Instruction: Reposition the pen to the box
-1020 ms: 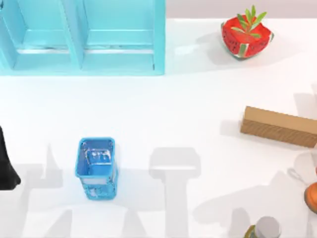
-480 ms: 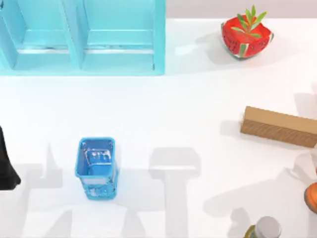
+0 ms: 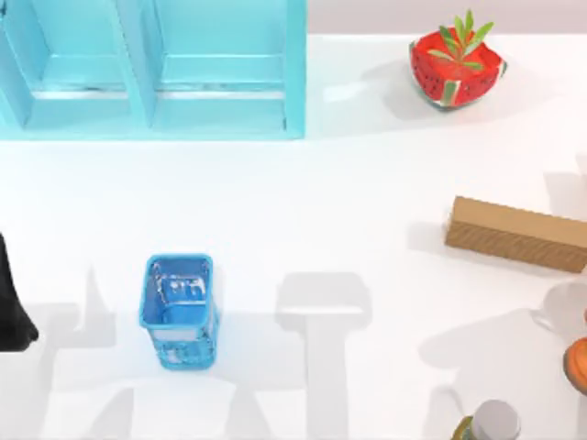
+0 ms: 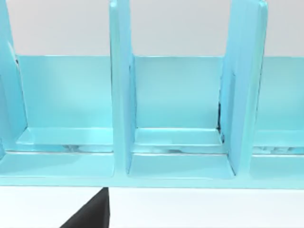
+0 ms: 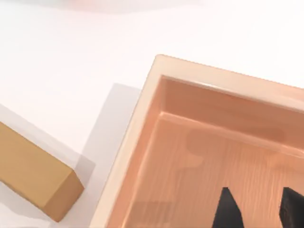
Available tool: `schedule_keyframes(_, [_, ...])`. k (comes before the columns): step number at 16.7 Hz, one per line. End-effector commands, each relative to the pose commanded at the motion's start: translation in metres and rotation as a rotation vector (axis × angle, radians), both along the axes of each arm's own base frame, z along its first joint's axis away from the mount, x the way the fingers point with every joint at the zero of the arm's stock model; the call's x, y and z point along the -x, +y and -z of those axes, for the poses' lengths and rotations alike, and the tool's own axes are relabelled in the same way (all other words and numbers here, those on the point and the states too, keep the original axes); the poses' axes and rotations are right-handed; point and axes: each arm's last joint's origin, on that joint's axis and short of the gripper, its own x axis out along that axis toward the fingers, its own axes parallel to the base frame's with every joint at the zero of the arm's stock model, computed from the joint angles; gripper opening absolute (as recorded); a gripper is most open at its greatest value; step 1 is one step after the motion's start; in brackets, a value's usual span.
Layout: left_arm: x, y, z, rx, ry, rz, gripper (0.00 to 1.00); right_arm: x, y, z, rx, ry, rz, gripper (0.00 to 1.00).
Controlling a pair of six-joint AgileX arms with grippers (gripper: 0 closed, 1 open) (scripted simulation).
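Tan cardboard box (image 3: 516, 234) runs off the top view's right edge.

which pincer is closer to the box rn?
Right. Its pincer hovers over an orange tray right beside the box; the left arm sits at the table's far left edge.

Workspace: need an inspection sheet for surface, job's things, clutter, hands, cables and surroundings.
Surface: white table, marked only by shadows.
Job's things: tan box lies flat near the right edge, nothing on it.
Clutter: blue basket left of centre; red watermelon-style planter far right; grey-lidded jar at the near edge; peach tray beside the box's end.
Hands: right hand is over the tray, fingers apart and holding nothing; left arm is at the left edge.
Cables: nothing seen.
Surroundings: light-blue shelf unit at far left.
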Motion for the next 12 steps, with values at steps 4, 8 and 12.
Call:
schedule_keyframes(4, [0.0,0.0,0.0,0.0,0.0,0.0,1.0,0.0,0.0,0.0,0.0,0.0,0.0,0.15])
schedule_keyframes(8, [0.0,0.0,0.0,0.0,0.0,0.0,1.0,0.0,0.0,0.0,0.0,0.0,0.0,0.45])
schedule_keyframes(12, [0.0,0.0,0.0,0.0,0.0,0.0,1.0,0.0,0.0,0.0,0.0,0.0,0.0,0.75])
